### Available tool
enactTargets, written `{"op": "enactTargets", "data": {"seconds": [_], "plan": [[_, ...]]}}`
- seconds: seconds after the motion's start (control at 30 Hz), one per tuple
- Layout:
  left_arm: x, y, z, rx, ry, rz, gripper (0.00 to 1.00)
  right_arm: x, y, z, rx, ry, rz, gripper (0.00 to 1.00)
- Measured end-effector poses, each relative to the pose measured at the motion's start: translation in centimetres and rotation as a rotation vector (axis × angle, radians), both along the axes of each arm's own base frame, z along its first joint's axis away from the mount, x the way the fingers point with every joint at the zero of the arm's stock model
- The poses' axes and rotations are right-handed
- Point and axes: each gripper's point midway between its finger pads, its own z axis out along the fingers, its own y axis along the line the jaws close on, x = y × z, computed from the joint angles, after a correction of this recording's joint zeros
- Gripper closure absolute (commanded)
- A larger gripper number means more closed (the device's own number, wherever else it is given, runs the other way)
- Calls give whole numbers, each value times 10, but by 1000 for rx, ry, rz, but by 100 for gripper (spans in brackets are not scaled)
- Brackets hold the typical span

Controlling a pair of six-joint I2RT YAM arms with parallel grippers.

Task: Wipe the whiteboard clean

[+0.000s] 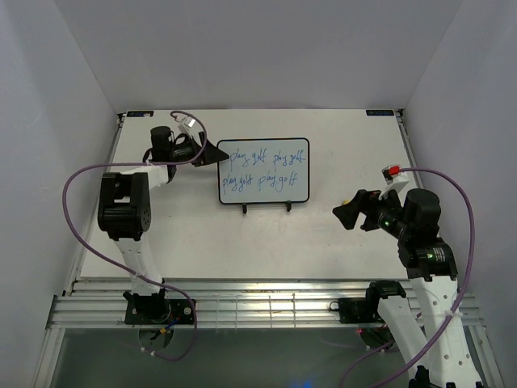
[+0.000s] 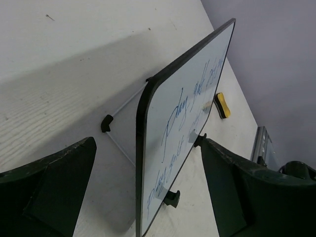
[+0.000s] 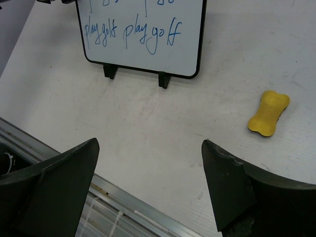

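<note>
Whiteboard (image 1: 263, 170) upright, left edge just ahead of spread left jaws; right jaws spread, well apart rightward.

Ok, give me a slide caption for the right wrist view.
Open right gripper facing the written-on whiteboard, yellow eraser lying apart from it.

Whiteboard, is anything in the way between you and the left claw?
No, nothing visible. The left gripper is open right beside the left edge of the whiteboard, with no object between them.
</note>
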Motion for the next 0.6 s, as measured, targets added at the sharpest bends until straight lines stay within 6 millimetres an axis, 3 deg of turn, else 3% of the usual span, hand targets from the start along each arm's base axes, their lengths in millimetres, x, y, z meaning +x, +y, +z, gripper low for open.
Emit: {"op": "enactTargets", "data": {"seconds": [0.13, 0.23, 0.4, 0.6], "plan": [[2, -11, -9, -54, 23, -63, 10, -1, 1, 0, -1, 1, 9, 10], [11, -16, 3, -86, -12, -104, 20, -1, 1, 0, -2, 0, 13, 10], [24, -22, 25, -113, -93, -156, 24, -1, 1, -1, -6, -3, 14, 10], [26, -24, 21, -128, -91, -189, 33, -1, 0, 0, -16, -13, 12, 10]]}}
